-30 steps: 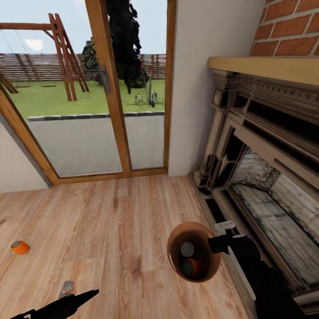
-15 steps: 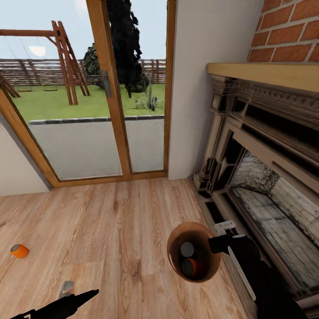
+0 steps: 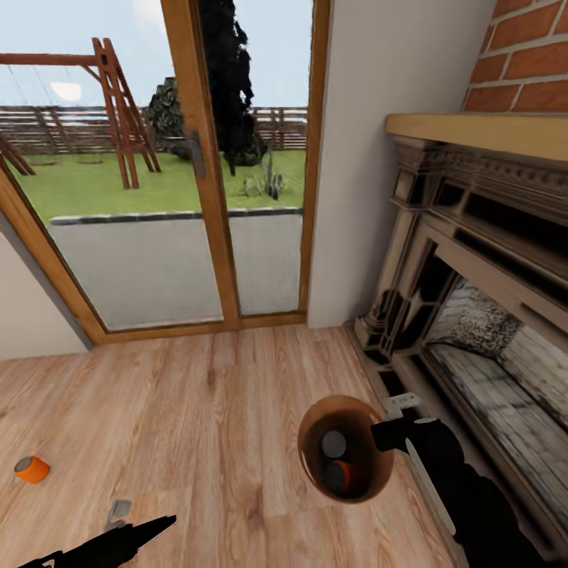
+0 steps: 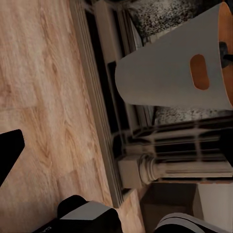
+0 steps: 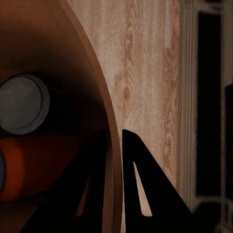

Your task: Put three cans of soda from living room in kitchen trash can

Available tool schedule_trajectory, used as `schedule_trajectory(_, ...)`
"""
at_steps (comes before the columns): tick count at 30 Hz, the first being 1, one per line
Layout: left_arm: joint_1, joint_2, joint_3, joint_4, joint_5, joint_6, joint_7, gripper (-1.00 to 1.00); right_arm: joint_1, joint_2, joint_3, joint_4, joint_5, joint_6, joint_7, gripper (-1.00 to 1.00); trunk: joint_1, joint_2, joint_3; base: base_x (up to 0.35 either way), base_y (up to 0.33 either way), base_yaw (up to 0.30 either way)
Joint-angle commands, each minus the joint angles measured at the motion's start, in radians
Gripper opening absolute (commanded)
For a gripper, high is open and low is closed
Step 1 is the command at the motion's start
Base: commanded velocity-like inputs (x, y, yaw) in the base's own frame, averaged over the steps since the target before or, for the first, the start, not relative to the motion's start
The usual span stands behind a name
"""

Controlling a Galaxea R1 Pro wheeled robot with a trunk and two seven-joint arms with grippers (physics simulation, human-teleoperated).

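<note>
Beside fireplace (image 3: 473, 300), right pincer (image 5: 114, 145) pinching bin rim (image 3: 377, 461)

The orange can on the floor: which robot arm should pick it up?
Probably the left. The orange can lies on the robot's left, nearer the left claw, which holds nothing. The right claw is busy pinching the rim of the bin.

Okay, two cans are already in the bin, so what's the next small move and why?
Probably turn the base toward its left and roll closer to the orange can lying on the wood floor. It sits well beyond the left gripper, while the right gripper is clamped on the trash can's rim, so the bin travels along.
</note>
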Motion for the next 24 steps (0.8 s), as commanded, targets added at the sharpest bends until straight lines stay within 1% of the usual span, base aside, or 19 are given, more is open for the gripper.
schedule_trajectory(1,0.000,0.000,0.000,0.000,0.000,0.000,0.000,1.00,0.000,0.000,0.000,0.000,-0.015,0.000,0.006,-1.00,0.000,0.000,0.000,0.246,0.234,0.000)
schedule_trajectory(5,0.000,0.000,0.000,0.000,0.000,0.000,0.000,1.00,0.000,0.000,0.000,0.000,-0.015,0.000,0.006,-1.00,0.000,0.000,0.000,0.239,0.241,0.051)
schedule_trajectory(14,0.000,0.000,0.000,0.000,0.000,0.000,0.000,1.00,-0.001,0.000,0.000,0.000,-0.015,0.000,0.006,-1.00,0.000,0.000,0.000,0.178,0.199,0.228)
schedule_trajectory(19,0.000,0.000,0.000,0.000,0.000,0.000,0.000,1.00,0.000,0.000,0.000,0.000,-0.015,0.000,0.006,-1.00,0.000,0.000,0.000,0.109,0.046,0.265)
schedule_trajectory(24,0.000,0.000,-0.001,0.000,-0.001,0.000,0.000,1.00,0.000,0.000,0.000,0.000,-0.015,0.000,0.006,-1.00,0.000,0.000,0.000,0.035,0.004,0.269)
